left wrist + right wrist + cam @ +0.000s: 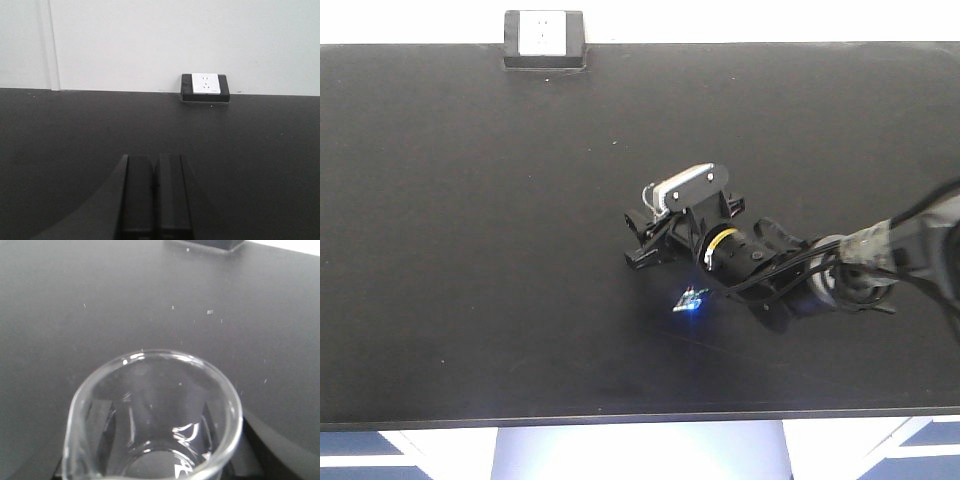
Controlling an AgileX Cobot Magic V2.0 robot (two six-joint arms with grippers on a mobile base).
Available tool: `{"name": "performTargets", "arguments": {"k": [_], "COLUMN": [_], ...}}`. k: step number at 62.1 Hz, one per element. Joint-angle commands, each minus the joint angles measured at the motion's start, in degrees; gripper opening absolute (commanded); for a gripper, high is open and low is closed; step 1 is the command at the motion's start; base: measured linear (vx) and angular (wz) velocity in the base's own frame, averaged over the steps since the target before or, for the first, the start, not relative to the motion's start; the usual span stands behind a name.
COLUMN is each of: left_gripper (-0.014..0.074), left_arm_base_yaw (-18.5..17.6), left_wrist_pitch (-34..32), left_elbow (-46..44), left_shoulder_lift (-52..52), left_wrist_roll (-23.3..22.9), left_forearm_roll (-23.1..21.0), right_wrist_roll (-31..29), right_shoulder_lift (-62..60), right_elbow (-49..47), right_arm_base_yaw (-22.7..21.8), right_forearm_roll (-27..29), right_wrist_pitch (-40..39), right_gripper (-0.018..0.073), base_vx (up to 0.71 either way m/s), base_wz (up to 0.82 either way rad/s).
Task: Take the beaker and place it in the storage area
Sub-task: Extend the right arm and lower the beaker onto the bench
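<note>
The clear glass beaker (150,415) fills the lower part of the right wrist view, mouth toward the camera. My right gripper (155,440) is shut on it, and a dark finger (102,420) shows through the glass on each side. In the front view the right gripper (642,240) is low over the middle of the wide matte black benchtop (470,250), pointing left; the glass hardly shows there. I cannot tell whether the beaker touches the top. My left gripper (154,162) is shut and empty, well above the benchtop (60,140).
A small black box with a white socket face (544,38) stands at the back edge against the white wall; it also shows in the left wrist view (205,87). A small blue-green light reflection (690,300) lies on the benchtop below the right wrist.
</note>
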Motion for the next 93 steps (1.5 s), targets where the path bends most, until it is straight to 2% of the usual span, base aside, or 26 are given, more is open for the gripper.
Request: {"name": "performTargets", "arguments": {"k": [1,12,43,52,69,75,81,93], "left_gripper": [-0.0008,-0.0008,-0.0008,-0.0008,-0.0008,-0.0008,-0.0008,-0.0008], "left_arm_base_yaw": [-0.36,-0.36,-0.36,-0.36,-0.36,-0.36,-0.36,-0.36], "left_wrist_pitch": [-4.87,-4.87,-4.87,-4.87,-4.87,-4.87,-4.87,-4.87], "left_elbow": [1.25,1.25,1.25,1.25,1.25,1.25,1.25,1.25], "left_shoulder_lift": [-1.09,-1.09,-1.09,-1.09,-1.09,-1.09,-1.09,-1.09], "left_wrist_roll": [-0.37,-0.37,-0.37,-0.37,-0.37,-0.37,-0.37,-0.37], "left_forearm_roll": [-0.32,-0.32,-0.32,-0.32,-0.32,-0.32,-0.32,-0.32], "right_wrist_roll": [-0.37,-0.37,-0.37,0.53,2.7,2.91,3.74,5.69], "right_shoulder_lift": [-0.75,2.3,4.73,4.73,4.73,4.73,4.73,3.27], "right_elbow": [-1.53,-1.53,-1.39,-1.39,-1.39,-1.24,-1.24,-1.24], "right_arm_base_yaw": [-0.13,-0.13,-0.2,-0.2,-0.2,-0.2,-0.2,-0.2], "right_forearm_roll": [0.14,0.14,0.07,-0.68,-1.68,-1.68,-1.68,-1.87], "right_wrist_pitch": [-7.47,-10.62,-11.36,-10.79,-10.63,-10.75,-10.49,-7.87], "right_gripper": [-0.0001,-0.0001,0.0029,0.0122,0.0466,0.0559,0.0595,0.0585], "base_vx": [0.0,0.0,0.0,0.0,0.0,0.0,0.0,0.0], "base_wz": [0.0,0.0,0.0,0.0,0.0,0.0,0.0,0.0]}}
